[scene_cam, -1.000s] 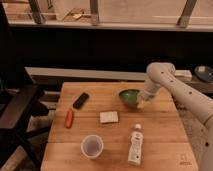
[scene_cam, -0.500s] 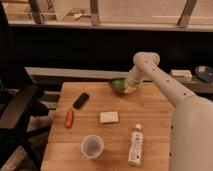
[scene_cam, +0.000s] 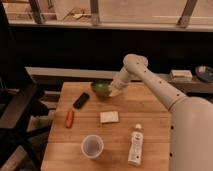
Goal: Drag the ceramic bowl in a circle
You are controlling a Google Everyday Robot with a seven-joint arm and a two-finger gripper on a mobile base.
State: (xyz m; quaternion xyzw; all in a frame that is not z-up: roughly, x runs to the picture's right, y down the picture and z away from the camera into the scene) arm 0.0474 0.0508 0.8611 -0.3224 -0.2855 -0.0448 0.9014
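One smooth white robot arm [scene_cam: 152, 85] reaches across a pale wooden plank worktop [scene_cam: 155, 117] to its far edge. There its gripper [scene_cam: 116, 91] meets the right rim of the ceramic bowl [scene_cam: 100, 88], a round, shallow, glossy green dish; the gripper is clamped on the rim. Nearer lie a flat black rectangular object [scene_cam: 81, 100], a slim red-orange stick [scene_cam: 69, 118], a pale square pad [scene_cam: 109, 117], an upright translucent whitish plastic cup [scene_cam: 92, 146], and a white bottle [scene_cam: 135, 145] on its side.
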